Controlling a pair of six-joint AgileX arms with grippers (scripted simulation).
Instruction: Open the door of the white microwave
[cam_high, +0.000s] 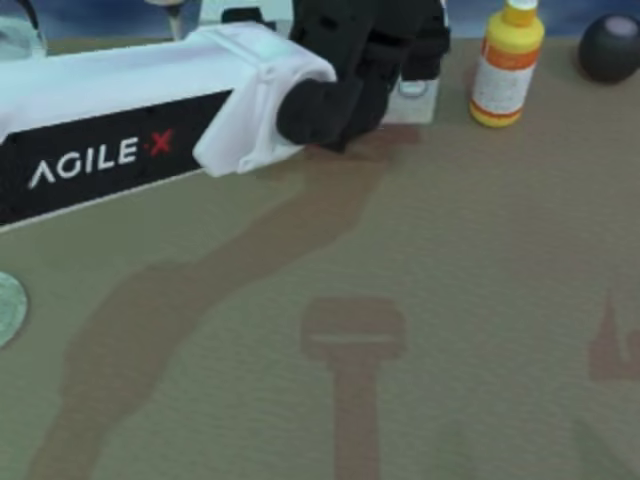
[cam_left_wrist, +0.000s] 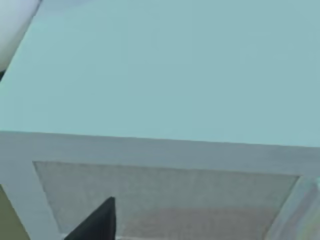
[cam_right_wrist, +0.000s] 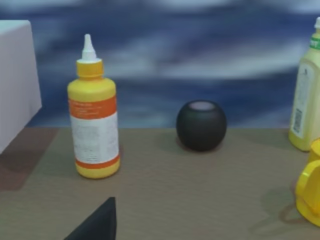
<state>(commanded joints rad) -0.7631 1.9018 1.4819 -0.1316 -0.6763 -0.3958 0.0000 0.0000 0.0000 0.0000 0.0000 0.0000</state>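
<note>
The left arm (cam_high: 150, 110) reaches across the counter (cam_high: 450, 300) to the far edge, its left end effector (cam_high: 370, 70) at the white microwave (cam_left_wrist: 165, 75), which sits at the back, mostly hidden beneath the arm in the top view. The left wrist view shows the door (cam_left_wrist: 165, 200) with its speckled grey window close below the camera; whether the fingers are spread or pressed together cannot be told. A yellow bottle (cam_high: 507, 62) stands just right of the microwave, a dark sphere (cam_high: 610, 45) farther right. The right end effector shows only a dark fingertip (cam_right_wrist: 100, 222); its state cannot be told.

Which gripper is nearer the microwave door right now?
Left. The left gripper is right at the door; the right gripper is outside the top view, well back from the yellow bottle.
</note>
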